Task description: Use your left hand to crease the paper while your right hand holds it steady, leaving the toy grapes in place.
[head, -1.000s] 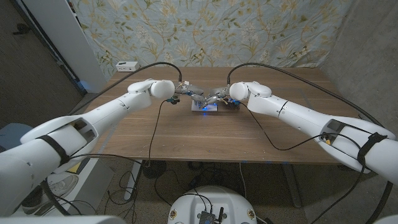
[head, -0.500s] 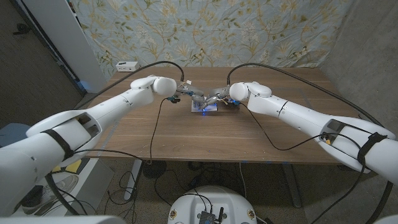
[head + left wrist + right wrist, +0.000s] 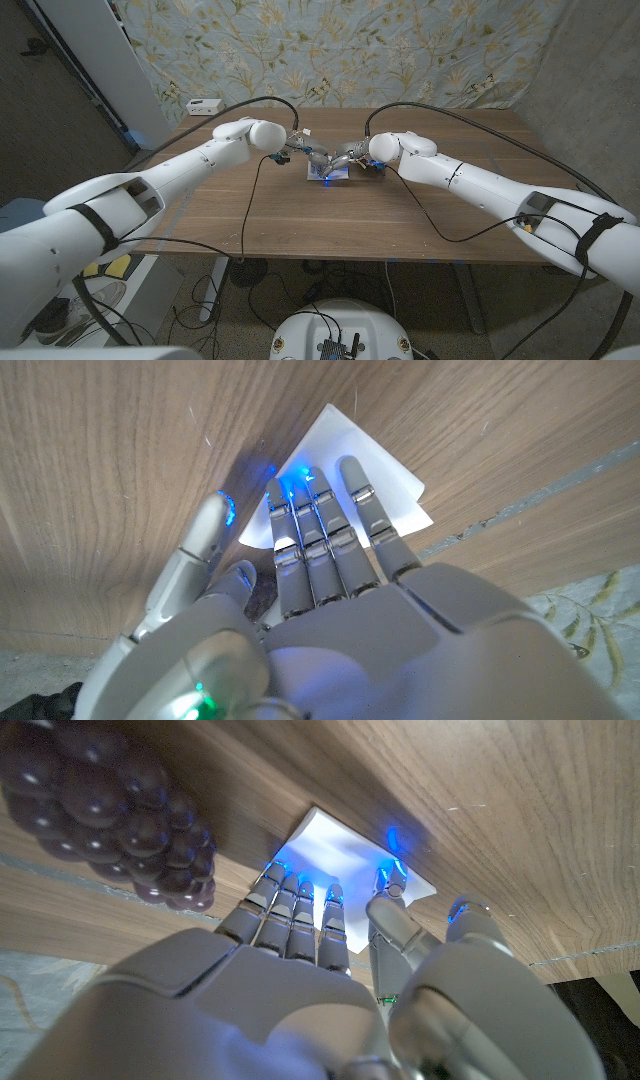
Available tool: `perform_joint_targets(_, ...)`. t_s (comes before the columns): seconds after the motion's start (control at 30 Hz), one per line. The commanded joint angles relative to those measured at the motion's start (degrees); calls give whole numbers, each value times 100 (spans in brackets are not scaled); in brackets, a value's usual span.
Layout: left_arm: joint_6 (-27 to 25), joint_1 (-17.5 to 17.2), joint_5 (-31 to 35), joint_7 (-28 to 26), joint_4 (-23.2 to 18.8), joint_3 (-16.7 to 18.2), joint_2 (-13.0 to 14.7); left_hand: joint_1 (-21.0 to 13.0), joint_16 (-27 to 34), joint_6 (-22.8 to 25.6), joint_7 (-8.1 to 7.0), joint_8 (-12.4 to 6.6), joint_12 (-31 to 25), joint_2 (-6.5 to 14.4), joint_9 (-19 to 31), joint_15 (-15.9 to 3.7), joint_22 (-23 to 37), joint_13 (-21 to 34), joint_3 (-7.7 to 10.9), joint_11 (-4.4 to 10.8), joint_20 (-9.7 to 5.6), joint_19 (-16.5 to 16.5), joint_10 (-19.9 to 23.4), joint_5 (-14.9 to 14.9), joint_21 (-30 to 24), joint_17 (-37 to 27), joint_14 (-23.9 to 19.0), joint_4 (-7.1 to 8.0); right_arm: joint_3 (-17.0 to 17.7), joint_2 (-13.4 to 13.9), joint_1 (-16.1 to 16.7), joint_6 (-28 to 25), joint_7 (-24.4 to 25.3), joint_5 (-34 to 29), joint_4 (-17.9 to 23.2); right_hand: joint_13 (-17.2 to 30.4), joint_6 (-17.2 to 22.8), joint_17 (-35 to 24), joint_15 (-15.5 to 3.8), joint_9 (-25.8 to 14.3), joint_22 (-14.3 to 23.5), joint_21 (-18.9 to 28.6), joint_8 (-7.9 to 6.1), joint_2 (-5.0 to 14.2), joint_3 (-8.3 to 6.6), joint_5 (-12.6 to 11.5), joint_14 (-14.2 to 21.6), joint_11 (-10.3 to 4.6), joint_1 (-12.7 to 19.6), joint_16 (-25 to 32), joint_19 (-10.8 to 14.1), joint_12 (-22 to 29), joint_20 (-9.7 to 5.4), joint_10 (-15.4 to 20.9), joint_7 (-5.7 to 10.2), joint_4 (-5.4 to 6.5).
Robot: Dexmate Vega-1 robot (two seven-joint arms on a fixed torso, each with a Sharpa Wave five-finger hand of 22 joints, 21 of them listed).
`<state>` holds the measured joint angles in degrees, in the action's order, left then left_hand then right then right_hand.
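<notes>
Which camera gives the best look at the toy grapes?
The right wrist view: the grapes show large and close, a dark purple cluster beside the paper. In the head view they are tiny and mostly hidden behind the right robot hand.

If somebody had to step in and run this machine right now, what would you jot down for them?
Left hand: fingers laid on the white paper, pressing it to the table; holds nothing.
Right hand: fingertips on the same paper from the other side, steadying it.
Toy grapes: on the table just beside the right hand, apart from the paper.
Done: both hands are on the paper, which already looks folded, with layered edges.
Left: finish pressing the crease with the left hand, probably along the fold, and keep the right hand off the grapes.
</notes>
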<state>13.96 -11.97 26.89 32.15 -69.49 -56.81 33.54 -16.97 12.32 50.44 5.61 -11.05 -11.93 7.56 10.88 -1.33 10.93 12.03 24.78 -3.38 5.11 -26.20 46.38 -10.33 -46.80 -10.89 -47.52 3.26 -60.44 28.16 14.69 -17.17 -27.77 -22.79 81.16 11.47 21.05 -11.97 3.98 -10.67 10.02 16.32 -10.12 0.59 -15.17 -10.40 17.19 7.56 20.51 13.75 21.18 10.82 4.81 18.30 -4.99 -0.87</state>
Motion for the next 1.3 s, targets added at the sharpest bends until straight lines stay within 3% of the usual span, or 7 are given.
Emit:
perform_joint_targets(0.03, 106, -451, 365, -1196, -707, 364, 364, 54, 107, 207, -23, -88, -102, 20, 18, -24, 8, 46, 59, 54, 7, -40, 189, 11, 11, -6, -241, 37, -12, 14, 7, -66, -29, -49, 61, -6, -45, -6, -50, 5, 52, 8, -41, 11, -9, -23, 12, -1, -37, -20, 8, 25, 45, -24, 35, -17)
perform_joint_targets(0.33, 40, -668, 523, -1415, -957, 531, 465, -74, 362, 534, 26, -234, -293, 114, 89, -115, 38, 179, 345, 64, -49, -199, 608, -65, -74, -143, -748, -115, -23, 23, 13, -86, -52, -72, 107, -7, -55, 4, -63, 5, 52, -5, -45, 16, -12, -31, 14, -10, -28, -32, 0, 28, 51, -29, 47, -31)
perform_joint_targets(0.47, 2, -655, 556, -1272, -975, 525, 456, -99, 878, 1075, -11, -558, -567, 126, 301, -223, 79, 430, 406, 49, -112, -517, 1133, -62, -287, -534, -1338, -258, -18, 27, 23, -84, -46, -73, 123, -7, -54, 7, -71, 5, 52, -9, -48, 23, -16, -35, 19, -12, -23, -34, 1, 28, 52, -32, 46, -37)
perform_joint_targets(0.53, -26, -640, 562, -1178, -967, 513, 440, -92, 979, 1133, -4, -610, -628, 118, 346, -248, 84, 493, 415, 127, -158, -620, 1234, -62, -346, -602, -1466, -276, -14, 27, 26, -83, -48, -68, 129, -7, -56, 10, -69, 5, 52, -11, -48, 24, -18, -36, 23, -12, -17, -35, 0, 29, 54, -32, 44, -42)
perform_joint_targets(0.63, -72, -602, 655, -1080, -969, 471, 427, -83, 1065, 1235, 34, -683, -713, 110, 399, -246, 89, 576, 443, 111, -194, -726, 1372, -66, -412, -658, -1582, -295, -12, 29, 28, -83, -53, -67, 134, -7, -56, 12, -75, 5, 52, -13, -50, 26, -19, -38, 24, -13, -11, -37, 2, 30, 50, -31, 49, -49)
perform_joint_targets(1.0, -284, -372, 793, -508, -709, 249, 247, 57, 684, 718, -34, -490, -513, -22, 472, -176, 55, 812, 569, 72, -220, -547, 737, -59, -439, -512, -868, -367, -2, 21, 18, -56, -62, -44, 89, -8, -45, 17, -82, 6, 52, -22, -62, 36, -17, -42, 33, -10, -8, -43, 13, 34, 47, -32, 49, -63)
perform_joint_targets(1.3, -343, -185, 700, -206, -348, 101, 69, 174, 359, 419, 20, -309, -343, -49, 422, -84, -13, 858, 682, 59, -8, -185, 384, -53, -256, -237, -390, -392, -8, -22, -24, 17, -56, -18, -43, -8, -47, 20, -85, 6, 51, -30, -64, 41, -15, -44, 42, -15, -5, -46, 19, 37, 46, -31, 54, -74)
